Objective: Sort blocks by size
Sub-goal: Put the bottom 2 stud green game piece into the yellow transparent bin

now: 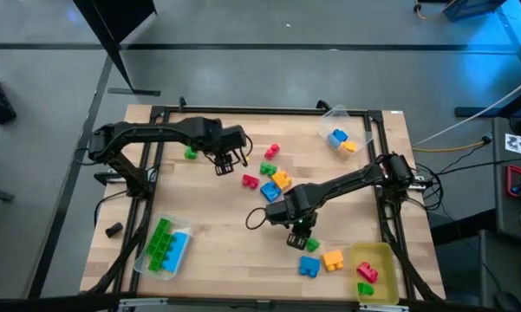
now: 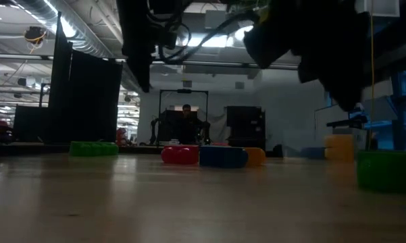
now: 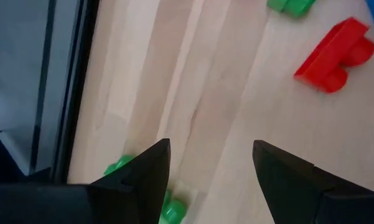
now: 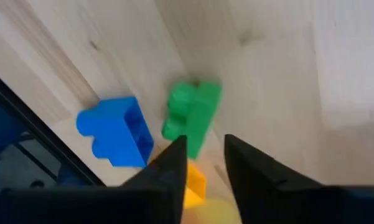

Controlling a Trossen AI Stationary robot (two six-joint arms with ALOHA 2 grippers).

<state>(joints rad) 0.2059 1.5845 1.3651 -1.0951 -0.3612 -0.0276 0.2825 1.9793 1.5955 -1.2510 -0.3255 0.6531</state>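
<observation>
- My right gripper [image 1: 301, 236] hangs over the near-right part of the table [image 1: 217, 260], just above a small green block [image 4: 193, 115].
- Right fingers [image 4: 168, 165] stand a narrow gap apart with nothing between them; the green block lies flat on the wood just ahead of the tips.
- A blue block [image 4: 115, 130] sits just beside the green one, and a yellow block [image 4: 193, 186] shows under the finger, near both.
- My left gripper [image 1: 228, 159] hovers over the far-left area, fingers [image 3: 146, 174] wide apart and empty; a green block [image 3: 168, 208] lies partly hidden by one finger, a red block [image 3: 333, 53] farther off.
- Sorting looks partly done: the long greens and a blue lie in the clear tray [image 1: 163, 267] near left, a blue and an orange in the far tray [image 1: 334, 114], a red and a green in the yellow tray [image 1: 381, 260] near right.
- Loose pile [image 1: 273, 180] of red, blue, orange and green is mid-table, not yet sorted.
- Step in hand, my guess: the right arm is working the small green block, either about to pick it or just set down; can't tell which.
- If picking, I need the fingers wider, centred over the green, down without bumping the blue neighbour, then shut.
</observation>
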